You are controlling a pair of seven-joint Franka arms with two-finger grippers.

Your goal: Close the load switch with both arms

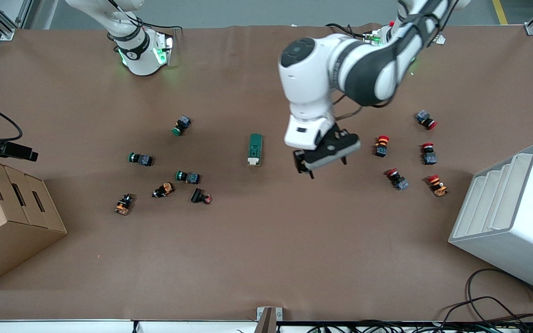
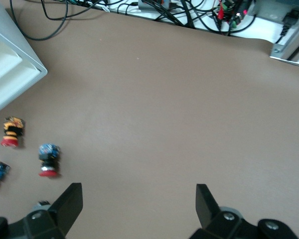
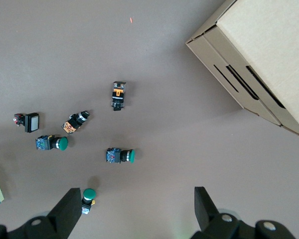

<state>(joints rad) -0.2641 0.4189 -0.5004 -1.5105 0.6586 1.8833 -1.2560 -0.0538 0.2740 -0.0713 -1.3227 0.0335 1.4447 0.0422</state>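
The left gripper (image 1: pixel 324 159) hangs open over the table (image 1: pixel 266 259) beside the load switch (image 1: pixel 255 149).

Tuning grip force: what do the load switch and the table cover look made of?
The small dark green rectangular load switch looks like moulded plastic, matte, with a white piece at one end; likely rigid. The brown table cover looks like matte paper or thin sheet, faintly creased near its edges; cannot tell which.
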